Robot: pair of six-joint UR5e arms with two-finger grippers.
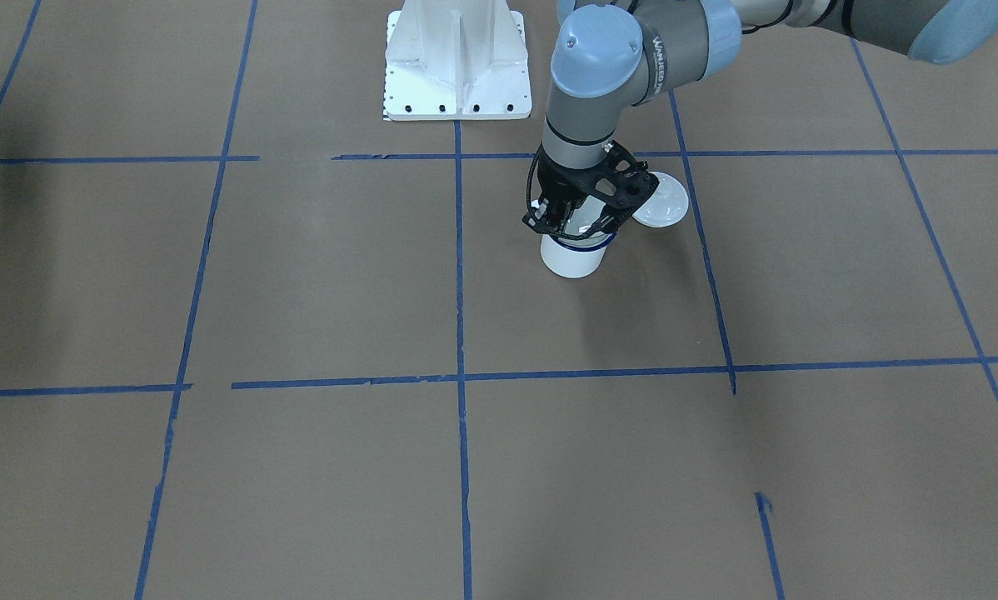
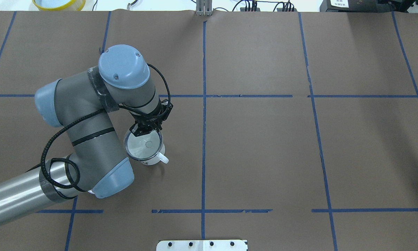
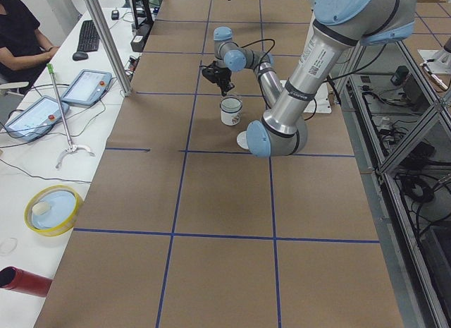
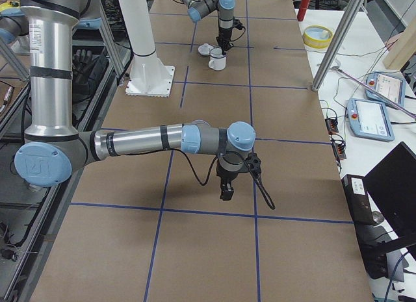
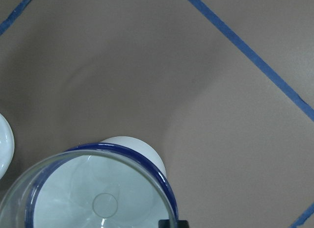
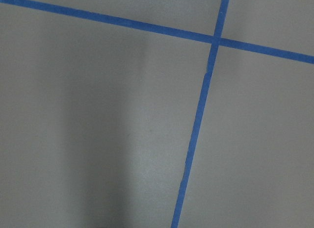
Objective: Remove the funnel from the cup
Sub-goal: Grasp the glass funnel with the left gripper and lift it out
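Closest to the left wrist lens is a dark fingertip (image 5: 172, 223) of the left gripper (image 2: 147, 131). It peeks in at 6 o'clock of that view, right where the funnel (image 5: 98, 191) rim passes. With the tip so near the view's middle, I judge the jaws closed on that thin rim rather than spread, though the second finger is out of sight. Seen from overhead, the pinch sits at 12 o'clock of the funnel, across from the cup (image 2: 150, 162) handle (image 2: 164, 159), which points to roughly 4 o'clock, so nothing there should foul the fingers. Taking the rim from above makes sense, since the spout is down inside the cup and the smooth cone offers no other edge. The funnel is clear plastic, nearly invisible but for a pale ring wider than the cup's dark blue lip and a small circle at its centre where the spout opens. It appears seated in the upright white cup, not yet lifted as far as I can tell. A white lid (image 1: 661, 200) lies just beside the cup, at 2 o'clock of it in the front-facing view. Well apart, the right gripper (image 4: 225, 185) hangs over the brown, blue-taped tabletop (image 2: 265, 157); whether it is open or closed cannot be told.
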